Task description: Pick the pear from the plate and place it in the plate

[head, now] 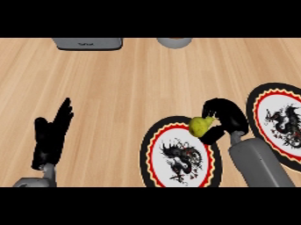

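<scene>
A yellow-green pear sits over the upper right rim of the nearer plate, a white plate with a black dragon and a red-and-black border. My right hand is curled round the pear from the right, thumb below it. A second plate of the same design lies to the right, partly cut by the view's edge. My left hand rests open at the lower left, fingers up, far from both plates.
A grey appliance stands at the counter's far edge, left of centre. A round grey vessel shows beside it at the top. Bare wooden counter lies between them and the plates.
</scene>
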